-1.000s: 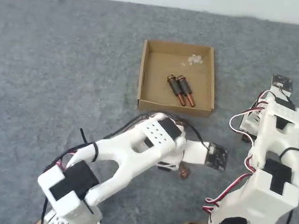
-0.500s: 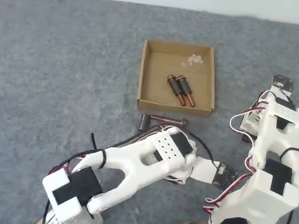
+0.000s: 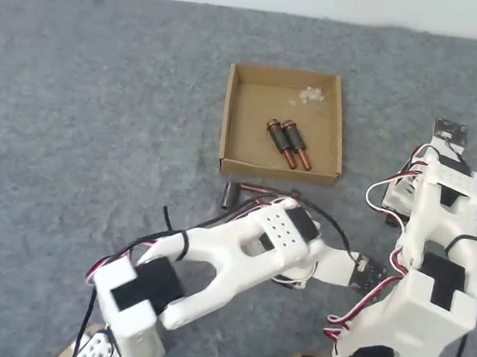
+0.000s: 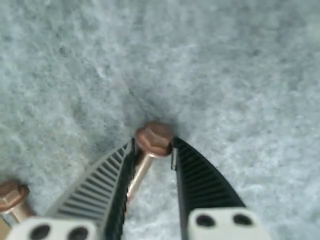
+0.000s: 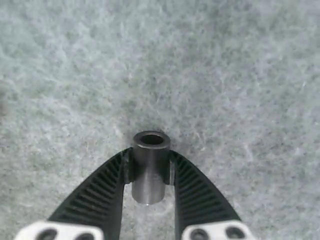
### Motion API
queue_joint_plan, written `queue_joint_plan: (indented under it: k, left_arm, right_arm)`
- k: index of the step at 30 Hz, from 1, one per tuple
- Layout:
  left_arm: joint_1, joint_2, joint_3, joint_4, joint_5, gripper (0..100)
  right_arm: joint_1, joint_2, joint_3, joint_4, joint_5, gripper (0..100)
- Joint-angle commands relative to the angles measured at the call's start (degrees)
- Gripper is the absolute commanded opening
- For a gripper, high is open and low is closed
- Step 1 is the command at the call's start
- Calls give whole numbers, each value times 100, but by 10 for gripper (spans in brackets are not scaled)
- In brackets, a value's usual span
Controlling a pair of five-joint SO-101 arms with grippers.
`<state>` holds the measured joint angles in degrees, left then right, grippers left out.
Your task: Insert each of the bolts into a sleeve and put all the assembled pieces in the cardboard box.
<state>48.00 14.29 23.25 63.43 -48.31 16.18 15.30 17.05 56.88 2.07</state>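
- Near the table's front edge, close beside the right arm, the left gripper (image 4: 152,156) was closing around a bolt's head, with the shank running back between the fingers toward the wrist.
- The right gripper (image 5: 148,172) clamped a sleeve (image 5: 149,170) by its sides, its bore open away from the wrist.
- Mating them likely needed the shank tip, not the head, turned to face that bore.
- Two assembled pieces (image 3: 288,144) lay in the cardboard box (image 3: 227,117), near its middle.

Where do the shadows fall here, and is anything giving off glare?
High view: soft, even light, faint shadow under the arms. Left wrist view: the bolt throws a small dark shadow on the carpet. Right wrist view: the sleeve has a dark bore, a pale sheen at one end.
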Motion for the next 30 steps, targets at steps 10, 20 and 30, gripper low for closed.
queue_joint_plan:
  k: [10,20,30]
  left_arm:
    - [-97,369,-664,536,229,28]
    - [-220,369,-919,536,4791,13]
    - [-1442,431,-1200,492,6189,13]
  right_arm:
    - [92,-75,-290,4,0,6]
    - [66,-75,-290,4,9,6]
    - [66,-75,-290,4,114,6]
